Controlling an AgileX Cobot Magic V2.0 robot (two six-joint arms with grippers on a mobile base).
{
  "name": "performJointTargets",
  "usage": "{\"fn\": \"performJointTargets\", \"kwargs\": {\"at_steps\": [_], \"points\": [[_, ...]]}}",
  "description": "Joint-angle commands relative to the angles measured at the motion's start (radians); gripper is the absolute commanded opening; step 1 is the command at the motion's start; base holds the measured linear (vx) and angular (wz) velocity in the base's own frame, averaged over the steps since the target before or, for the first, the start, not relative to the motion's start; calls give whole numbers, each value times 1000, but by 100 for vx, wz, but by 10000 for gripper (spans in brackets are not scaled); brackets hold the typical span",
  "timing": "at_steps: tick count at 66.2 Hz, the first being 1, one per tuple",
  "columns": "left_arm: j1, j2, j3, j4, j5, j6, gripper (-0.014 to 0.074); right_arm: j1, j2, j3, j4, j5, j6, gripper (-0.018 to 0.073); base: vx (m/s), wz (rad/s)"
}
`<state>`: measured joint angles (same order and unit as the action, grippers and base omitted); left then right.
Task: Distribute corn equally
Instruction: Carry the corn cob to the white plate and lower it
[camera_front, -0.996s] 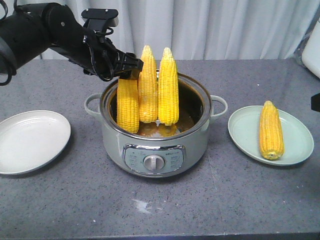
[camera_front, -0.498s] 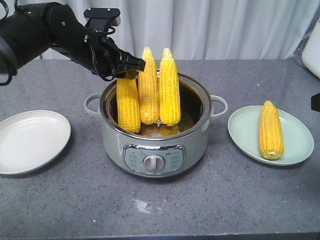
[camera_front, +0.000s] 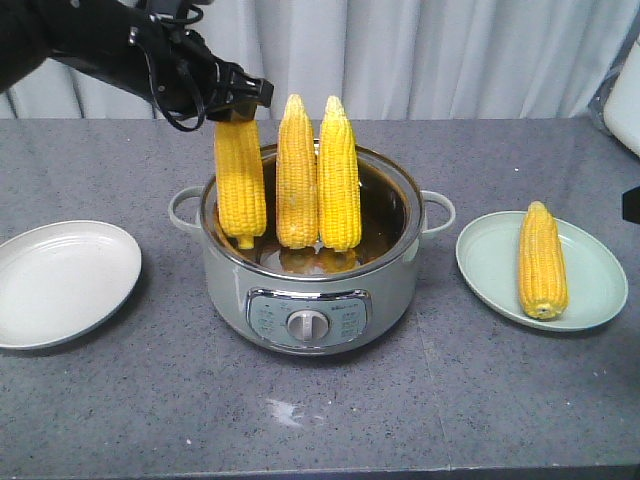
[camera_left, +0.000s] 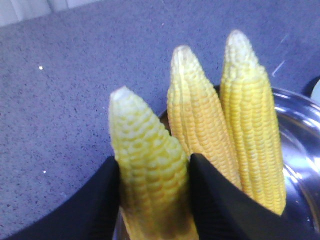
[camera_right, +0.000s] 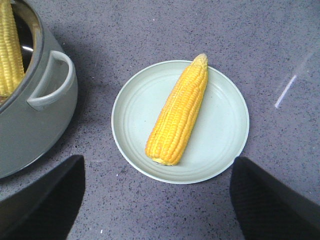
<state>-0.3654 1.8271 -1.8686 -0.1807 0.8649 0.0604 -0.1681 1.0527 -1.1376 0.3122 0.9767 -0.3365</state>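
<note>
My left gripper (camera_front: 238, 105) is shut on the top of a yellow corn cob (camera_front: 240, 180), holding it upright and partly lifted at the left side of the pot (camera_front: 310, 290). In the left wrist view the black fingers (camera_left: 215, 200) clamp that cob (camera_left: 150, 170) on both sides. Two more cobs (camera_front: 318, 175) stand upright in the pot. Another cob (camera_front: 542, 260) lies on the pale green plate (camera_front: 590, 300) at the right. My right gripper (camera_right: 157, 200) hovers open above the table to the right of that plate (camera_right: 220, 145), holding nothing.
A white plate (camera_front: 60, 285) with nothing on it sits at the left of the grey table. The pot has side handles (camera_front: 438, 212) and a front dial (camera_front: 305, 325). A curtain hangs behind the table.
The left gripper has risen and shifted slightly left, pulling its cob up so the cob's lower end now hangs near the pot's rim. The other cobs have not moved.
</note>
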Motion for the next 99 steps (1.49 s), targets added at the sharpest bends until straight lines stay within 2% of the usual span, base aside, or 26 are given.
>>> {"fn": "performJointTargets", "kwargs": {"at_steps": [1,13,20,32,42,56,72,86,99], "points": [[-2,-101,-33,-3,-83,0,96,-6,-16,-26,16,-52,-2,577,0,0],[1,-188,-33,57,-99,-31,97,-6,-16,-26,16,-50,-2,577,0,0],[1,-226,-33,170,-56,-86,98,-6,-16,-26,16,-48,-2,577,0,0],[1,-240,-31,385,115,-185,101,-6,-16,-26,16,-48,-3,577,0,0],[12,-228,-31,482,235,-219,104,-6,-16,-26,16,-48,-3,577,0,0],[117,-193,-26,466,329,-214,104,-6,-16,-26,16,-47,-3,577,0,0],[256,-167,95,322,311,-145,104,-6,-16,-26,16,-47,-3,577,0,0],[314,-94,137,296,292,-131,104,-6,-16,-26,16,-47,-2,577,0,0],[330,-27,137,272,300,-120,104,-6,-16,-26,16,-46,-2,577,0,0]]}}
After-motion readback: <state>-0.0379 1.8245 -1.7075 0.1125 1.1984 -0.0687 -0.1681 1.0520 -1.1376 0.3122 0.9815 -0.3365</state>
